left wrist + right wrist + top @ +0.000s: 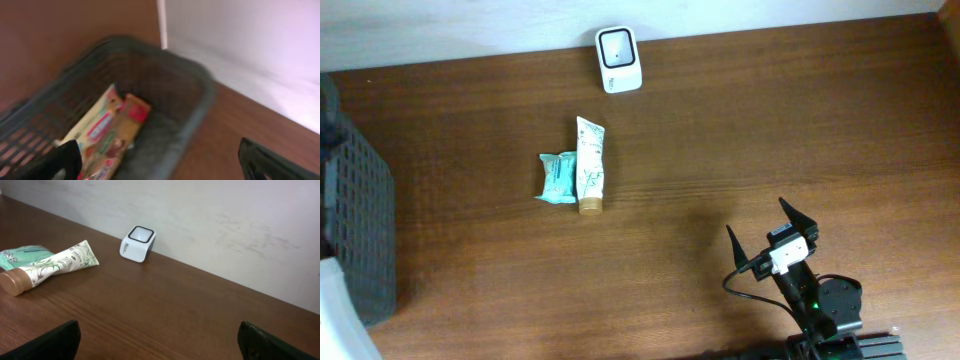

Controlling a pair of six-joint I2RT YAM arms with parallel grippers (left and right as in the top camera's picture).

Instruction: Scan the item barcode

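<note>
Holds the left gripper [156, 147] wide open and empty, right above a dark basket [200, 110] with a snack packet [107, 132] lying inside. Holds the right gripper [157, 335] wide open too, empty, low over the worktop [200, 310]. Shows a tube [55, 262] ahead to its left, touching a teal packet [22, 256], and a white scanner [137, 243] farther ahead, by the wall.

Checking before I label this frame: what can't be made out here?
Barcodes on tube and teal packet: too small overhead, none shows from right wrist.
The basket: cut by left edge overhead, contents unseen.
Print on snack pack: blurred in left wrist view.
The left gripper: outside the overhead frame.
</note>
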